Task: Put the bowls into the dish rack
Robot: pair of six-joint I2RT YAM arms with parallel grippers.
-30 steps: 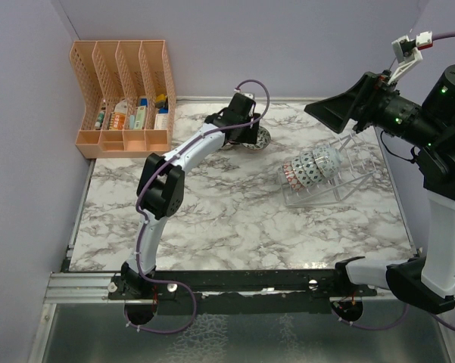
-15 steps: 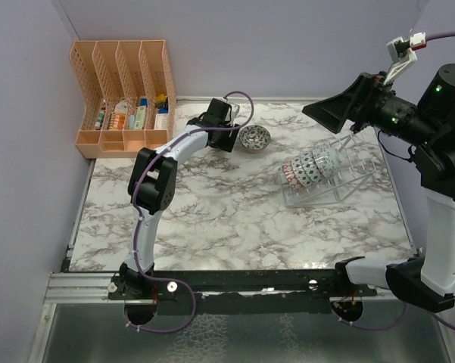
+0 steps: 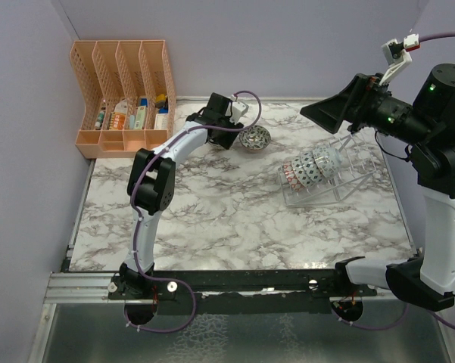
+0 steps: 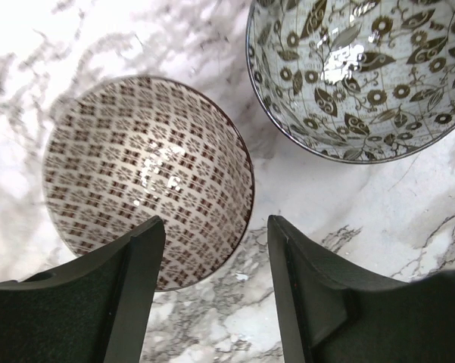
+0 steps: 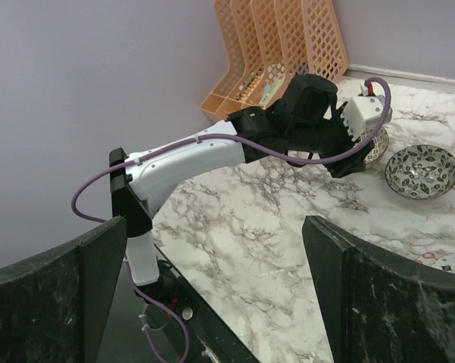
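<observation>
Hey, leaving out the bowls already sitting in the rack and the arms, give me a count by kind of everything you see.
Bowls on the marble: 2, the brown-checked bowl and the leaf-patterned bowl
Dish rack: 1
Orange file organizer: 1
Total: 4

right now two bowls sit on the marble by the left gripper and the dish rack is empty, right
No, the dish rack is not empty: the top external view shows a row of bowls in it. The checked bowl and the leaf-patterned bowl do sit on the marble by the left gripper.
</observation>
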